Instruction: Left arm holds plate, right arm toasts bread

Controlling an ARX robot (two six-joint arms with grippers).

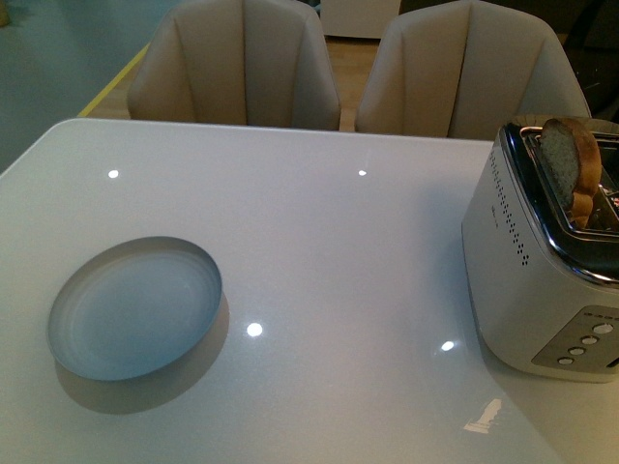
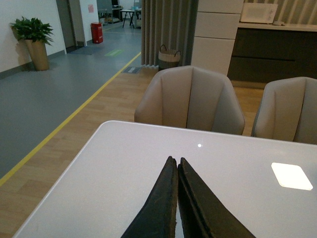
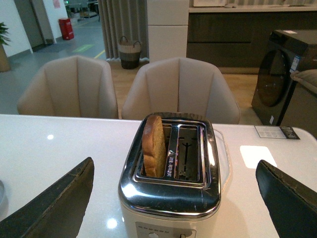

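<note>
Broadly, we are facing a glossy white table [image 1: 319, 232] that is filling most of the front view, with two beige chairs [image 1: 237, 63] standing along its far edge. At our right side a silver toaster [image 1: 542, 280] is sitting on the table, and the bread [image 1: 571, 169] is standing upright in one of its slots, its upper half sticking out above the chrome top. The plate [image 1: 135, 307] is lying flat on the table at our left, well apart from the toaster and untouched. Our left gripper [image 2: 177, 163] is hovering over the table with its flat black fingers pressed together, holding nothing. Our right gripper [image 3: 173, 198] is hanging just before the toaster, spread wide, its fingers [image 3: 57, 203] flanking the toaster without touching it.
</note>
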